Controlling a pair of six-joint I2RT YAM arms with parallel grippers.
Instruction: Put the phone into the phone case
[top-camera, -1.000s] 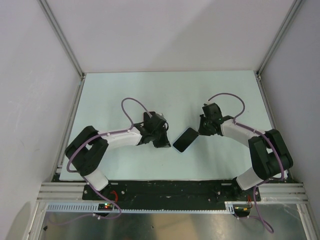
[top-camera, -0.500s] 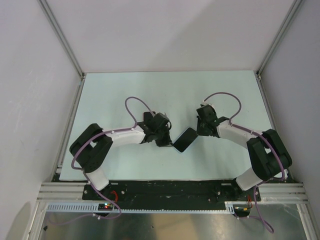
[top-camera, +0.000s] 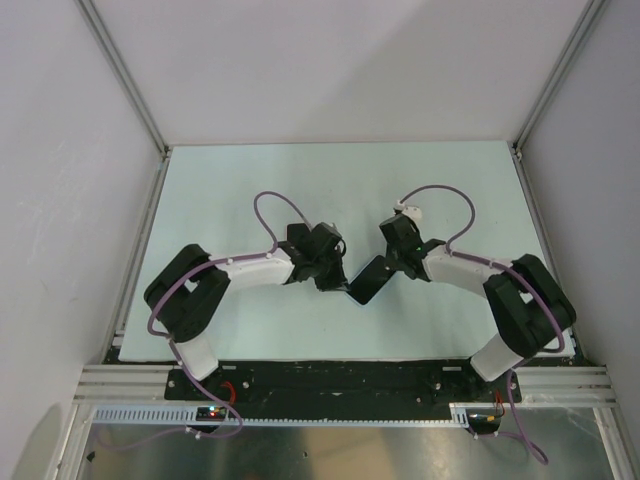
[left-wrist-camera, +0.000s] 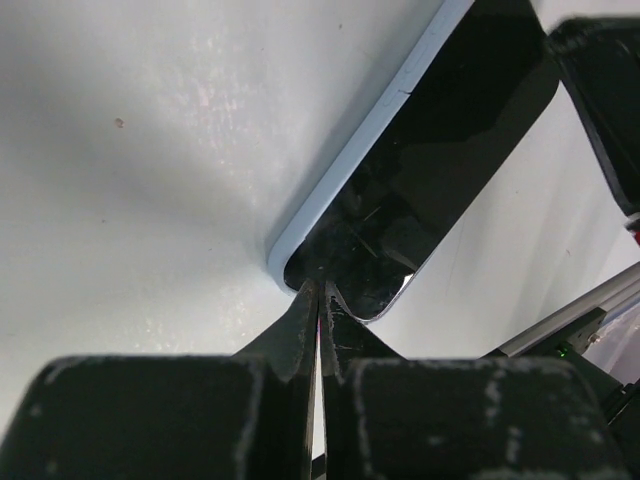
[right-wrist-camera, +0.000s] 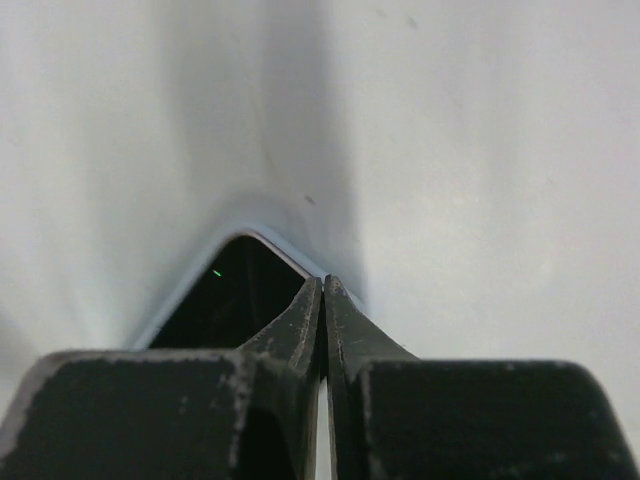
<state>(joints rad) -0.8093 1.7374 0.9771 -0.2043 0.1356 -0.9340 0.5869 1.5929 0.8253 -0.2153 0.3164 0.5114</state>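
The black phone (top-camera: 368, 282) lies inside the light-blue phone case (left-wrist-camera: 362, 142) on the table, between the two arms. In the left wrist view the phone's glossy face (left-wrist-camera: 440, 170) fills the case, and the case's rim shows along its left edge. My left gripper (left-wrist-camera: 322, 290) is shut, with its tips resting on the phone's near corner. My right gripper (right-wrist-camera: 322, 285) is shut, with its tips on the opposite corner of the phone (right-wrist-camera: 235, 295), where the case rim (right-wrist-camera: 262, 236) wraps round. In the top view the left gripper (top-camera: 340, 283) and right gripper (top-camera: 392, 266) flank the phone.
The pale table (top-camera: 340, 180) is walled by white panels at the back and both sides. An aluminium rail (top-camera: 340, 385) runs along the near edge. The right gripper's body shows at the upper right of the left wrist view (left-wrist-camera: 600, 100).
My right gripper has moved only slightly at the phone's far corner. My left gripper has shifted slightly right toward the near corner. The phone and case have barely moved.
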